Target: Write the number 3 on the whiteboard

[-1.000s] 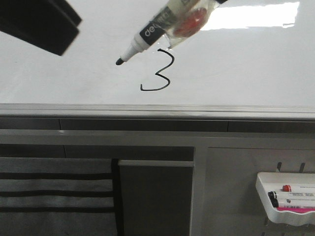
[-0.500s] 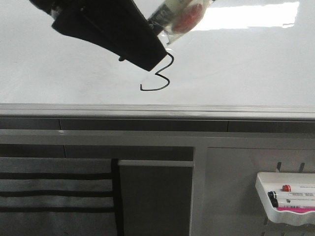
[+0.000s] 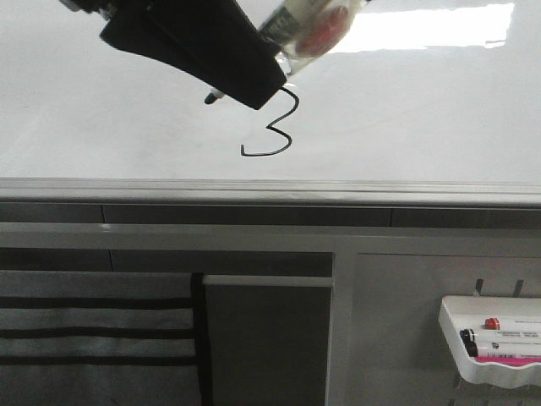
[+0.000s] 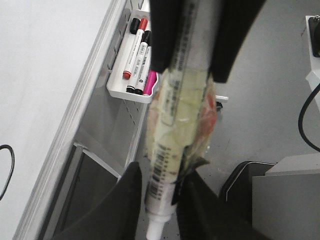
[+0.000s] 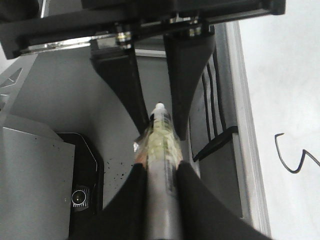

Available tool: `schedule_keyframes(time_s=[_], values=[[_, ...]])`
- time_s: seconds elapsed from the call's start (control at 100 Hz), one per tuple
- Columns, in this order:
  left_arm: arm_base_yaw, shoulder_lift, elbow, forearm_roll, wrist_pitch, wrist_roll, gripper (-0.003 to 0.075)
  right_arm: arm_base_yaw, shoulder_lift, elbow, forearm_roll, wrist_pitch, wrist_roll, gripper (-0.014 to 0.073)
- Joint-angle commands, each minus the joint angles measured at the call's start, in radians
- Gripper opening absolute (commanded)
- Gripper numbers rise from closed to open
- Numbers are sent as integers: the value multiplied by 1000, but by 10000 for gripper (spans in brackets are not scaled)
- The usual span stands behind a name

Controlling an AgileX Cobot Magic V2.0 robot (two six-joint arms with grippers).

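Note:
The whiteboard (image 3: 423, 101) carries a thin black number 3 (image 3: 269, 135), also in the right wrist view (image 5: 295, 160). My right gripper (image 5: 161, 175) is shut on a black-and-white marker (image 5: 160, 145) wrapped in clear tape with a red patch (image 3: 308, 30). The marker's black tip (image 3: 210, 99) hovers left of the 3, off the ink. My left gripper (image 4: 162, 210) has its black fingers (image 3: 203, 51) on either side of the marker's tip end (image 4: 160, 200), close to it, with a narrow gap showing. They hide the top of the 3 in the front view.
A grey metal rail (image 3: 270, 190) runs along the board's lower edge. A small white marker tray hangs at the lower right and holds several pens (image 4: 135, 60). A dark panel (image 3: 266, 338) sits below the rail.
My left gripper swung in from the upper left over the marker's tip end and now straddles it. The marker and the right gripper have barely moved. The 3 is unchanged.

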Motion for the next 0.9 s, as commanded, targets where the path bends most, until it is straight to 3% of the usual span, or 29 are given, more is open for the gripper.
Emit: schedule_keyframes(time_s=[0.0,0.19,0.36,0.45,0.73,0.89], values=[[-10,-23,-33,-46,-22,1,66,-1,-28,-24,56,-17,-14,-12],[-10,-23,-33,-46,-22,1,3,-1,-28,-24,56,-19,-14,17],[-10,-23,-33,-27,-22,1,-13,-1,-28,-24,31,-30,2,254],[-10,-23,-33,17,-24,-8,-13,-19,-34,-28,3,-44,65,328],[87,-55,-28,185,-70,-185,-13,-215,-167,-28,-80,-50,245,335],[212,-130,42,190,-199,-253,-13,-349,-253,-15,-92,-23,316,335]])
